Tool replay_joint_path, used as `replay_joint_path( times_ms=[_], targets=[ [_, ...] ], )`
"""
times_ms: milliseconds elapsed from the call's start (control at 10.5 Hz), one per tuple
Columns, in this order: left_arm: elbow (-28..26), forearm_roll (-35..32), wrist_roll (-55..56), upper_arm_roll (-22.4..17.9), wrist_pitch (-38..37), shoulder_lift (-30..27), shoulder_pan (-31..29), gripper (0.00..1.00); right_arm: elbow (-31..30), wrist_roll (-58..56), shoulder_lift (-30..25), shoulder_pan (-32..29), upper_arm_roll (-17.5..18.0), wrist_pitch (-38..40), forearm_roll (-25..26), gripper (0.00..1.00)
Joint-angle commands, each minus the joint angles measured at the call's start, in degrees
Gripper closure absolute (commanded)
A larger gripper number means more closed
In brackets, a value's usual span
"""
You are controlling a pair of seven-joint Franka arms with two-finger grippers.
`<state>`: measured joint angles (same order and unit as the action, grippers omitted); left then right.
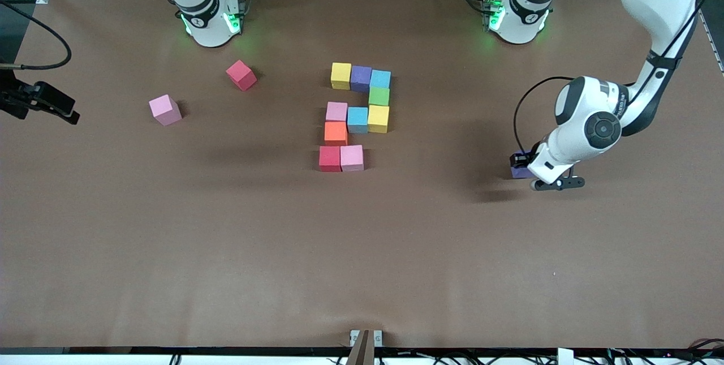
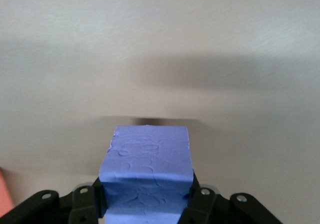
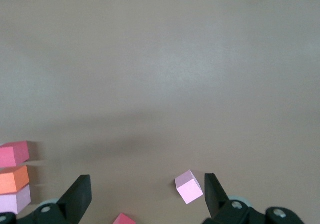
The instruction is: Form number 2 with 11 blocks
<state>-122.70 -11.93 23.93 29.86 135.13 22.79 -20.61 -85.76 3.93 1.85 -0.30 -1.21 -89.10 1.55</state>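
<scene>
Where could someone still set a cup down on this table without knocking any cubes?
The widest bare stretch is the brown table nearer the front camera than the cube figure. More bare room lies between that figure and the left gripper, which holds a purple cube. It is crowded inside the figure's gaps.

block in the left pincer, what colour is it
Purple block; clearest in the left wrist view.

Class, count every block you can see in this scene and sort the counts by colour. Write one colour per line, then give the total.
Pink blocks: 3
Red blocks: 2
Yellow blocks: 2
Purple blocks: 2, one of them held by the left gripper
Light blue blocks: 2
Green block: 1
Orange blocks: 2
Total: 14
</scene>
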Motion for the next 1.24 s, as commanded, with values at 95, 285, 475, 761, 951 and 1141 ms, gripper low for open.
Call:
replay_joint_path(
  times_ms=[95, 285, 475, 761, 951, 1141],
  targets=[
    [5.0, 2.52, 14.26, -0.15, -0.49, 2.43, 6.35, 0.42, 0.85, -1.73, -0.1, -1.19, 1.03, 1.04, 0.03, 0.0],
    [7.89, 5.06, 23.4, -0.15, -0.49, 3.74, 10.13, 0.42, 0.85, -2.52, -0.1, -0.93, 0.86, 0.51, 0.29, 0.0],
    [10.71, 7.0, 34.46, -0.15, -0.49, 5.15, 13.3, 0.42, 1.12, -2.61, -0.01, -1.02, 0.68, 0.42, 0.65, 0.0],
    [11.69, 7.01, 44.6, -0.15, -0.4, 5.86, 16.73, 0.42, 1.9, -2.35, 0.6, -1.46, 0.33, 0.51, 0.48, 0.0],
    [12.74, 7.79, 51.27, -0.15, -0.4, 6.39, 18.57, 0.42, 2.88, -2.43, 0.78, -1.37, 0.42, 0.51, 0.56, 0.0],
    [15.1, 10.68, 56.99, -0.15, -0.05, 7.69, 21.73, 0.42, 2.96, -2.52, 1.83, -0.85, 0.5, 0.42, -0.05, 0.0]
  ],
)
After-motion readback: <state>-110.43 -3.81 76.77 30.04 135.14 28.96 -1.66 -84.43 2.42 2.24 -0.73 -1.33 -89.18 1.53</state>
